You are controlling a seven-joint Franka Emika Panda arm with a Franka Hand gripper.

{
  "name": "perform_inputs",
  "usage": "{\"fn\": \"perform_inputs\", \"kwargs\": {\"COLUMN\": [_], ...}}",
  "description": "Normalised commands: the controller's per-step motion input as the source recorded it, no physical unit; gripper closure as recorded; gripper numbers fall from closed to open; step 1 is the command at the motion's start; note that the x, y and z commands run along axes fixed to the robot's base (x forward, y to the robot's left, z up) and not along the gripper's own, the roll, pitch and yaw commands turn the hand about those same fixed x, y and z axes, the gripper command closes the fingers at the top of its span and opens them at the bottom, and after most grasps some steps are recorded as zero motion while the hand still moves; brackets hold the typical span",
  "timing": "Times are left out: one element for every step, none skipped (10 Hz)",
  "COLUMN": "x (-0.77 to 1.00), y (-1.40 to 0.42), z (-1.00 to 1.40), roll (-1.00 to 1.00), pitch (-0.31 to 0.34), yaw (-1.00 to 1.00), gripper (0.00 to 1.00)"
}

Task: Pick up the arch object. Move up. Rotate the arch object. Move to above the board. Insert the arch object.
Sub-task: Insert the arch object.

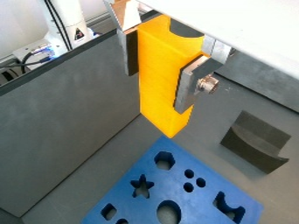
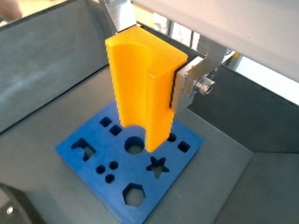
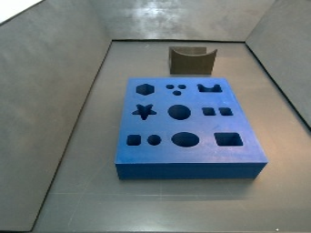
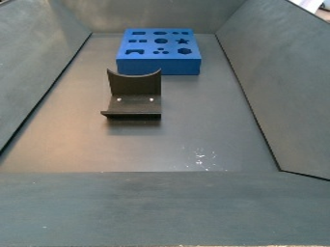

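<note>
Item: arch object (image 2: pixel 142 86), clamped between the fingers (image 1: pixel 191 83) of the tool (image 1: pixel 158 66), held high over the board (image 2: pixel 87 138) and out of both side views; step judged carry-over, next lowering into the arch cut-out (image 3: pixel 212 88).

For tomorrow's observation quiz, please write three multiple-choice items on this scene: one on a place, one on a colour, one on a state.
1. Where is the dark grey notched block?
A. on the floor beside the board
B. on the board
C. in the pincer

2. What colour is the board?
A. red
B. blue
C. green

3. What is the pincer doing?
A. open, empty
B. gripping the arch object
C. resting on the floor

Answers: 1 A, both side views show it apart from the board; 2 B, every view; 3 B, both wrist views show plates clamping the yellow-orange piece above the board.
</note>
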Motion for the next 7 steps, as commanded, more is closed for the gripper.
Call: {"fn": "perform_inputs", "kwargs": {"x": [0.89,0.91,0.91,0.89,0.86,0.91,0.96], "y": [0.27,0.32,0.37,0.37,0.33,0.11,0.00], "z": [-0.46,-0.56,-0.68,-0.70,-0.69,-0.66,-0.61], "roll": [-0.08,-0.17,-0.24,-0.26,-0.27,-0.16,-0.05], "pitch": [0.000,0.000,0.000,-0.003,-0.039,-0.070,-0.090], "yaw": [0.17,0.13,0.13,0.13,0.13,0.06,0.00], "gripper": [1.00,1.00,1.00,1.00,1.00,1.00,1.00]}}
